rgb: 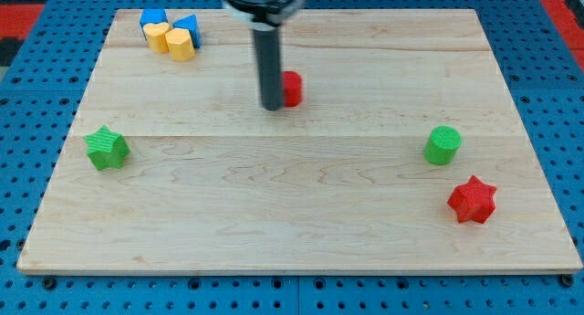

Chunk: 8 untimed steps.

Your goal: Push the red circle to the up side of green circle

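The red circle (292, 89) lies on the wooden board in the upper middle of the view, partly hidden by the rod. My tip (272, 107) rests on the board right against the red circle's left side. The green circle (443, 145) stands far off toward the view's right, lower than the red circle.
A red star (473, 200) lies just below and right of the green circle. A green star (107, 148) sits at the left edge. Blue and yellow blocks (171, 33) cluster at the top left corner. The board (301, 233) lies on blue pegboard.
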Tool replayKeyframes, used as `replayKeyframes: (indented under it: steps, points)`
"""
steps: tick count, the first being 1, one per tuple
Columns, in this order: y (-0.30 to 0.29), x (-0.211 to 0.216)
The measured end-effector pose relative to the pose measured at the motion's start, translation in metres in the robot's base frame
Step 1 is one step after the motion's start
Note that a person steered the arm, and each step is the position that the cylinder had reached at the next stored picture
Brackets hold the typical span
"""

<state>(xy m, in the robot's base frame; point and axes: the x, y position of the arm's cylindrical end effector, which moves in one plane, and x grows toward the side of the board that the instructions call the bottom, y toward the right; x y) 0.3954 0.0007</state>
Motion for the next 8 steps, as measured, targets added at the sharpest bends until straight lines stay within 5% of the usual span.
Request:
replayKeyframes:
  steps: [3, 8]
  points:
    - [-0.012, -0.034]
    - [0.139, -0.079]
